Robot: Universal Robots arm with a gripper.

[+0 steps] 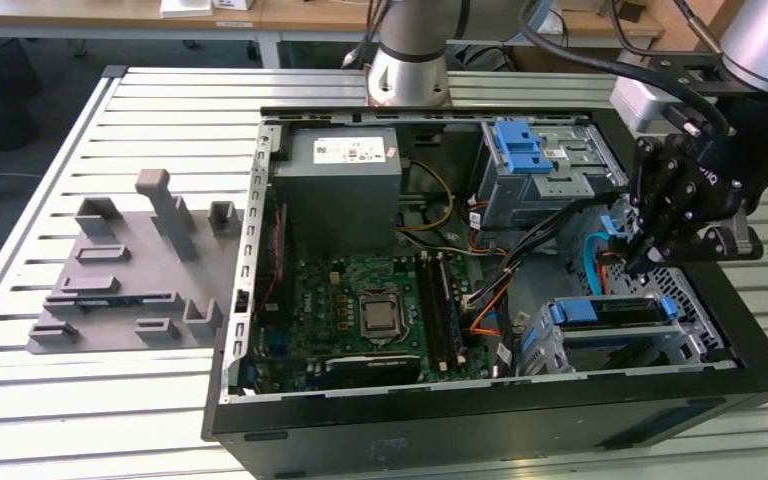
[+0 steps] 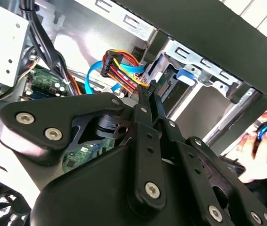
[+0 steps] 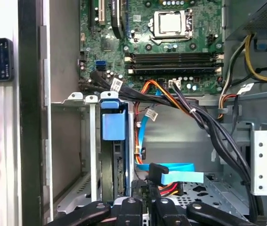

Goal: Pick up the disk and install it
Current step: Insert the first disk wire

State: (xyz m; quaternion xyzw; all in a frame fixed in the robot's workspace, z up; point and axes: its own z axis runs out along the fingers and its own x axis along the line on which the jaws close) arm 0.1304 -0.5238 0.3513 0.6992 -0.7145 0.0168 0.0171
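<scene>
Blue rails mark the disk: it is seen already slotted into the drive cage at the lower right of the exterior view, inside the open case. In the first wrist view the disk is seen edge-on in the cage, blue tab outward, upright, apparently well down in its bay.

The gripper is held just above and behind the cage, at the right of the exterior view. In the second wrist view the gripper is seen with its fingers nearly closed at the cable connector and a small gap between them. It is judged to be nearly closed and most likely holding the connector. In the first wrist view the gripper is close to the flat blue data cable and its black connector; contact cannot be confirmed.

Judgement: the disk is placed, and seating is what is left to check. Full latching of the rails cannot be read from these frames.

For a clean result:
- Any push should be applied on the blue tab, straight along the bay.
- The fingers should be kept from pulling on the data cable and the red-yellow power leads; a snag there is the main risk.
- A person's hand is noted outside the case wall, so clearance should be watched.
</scene>
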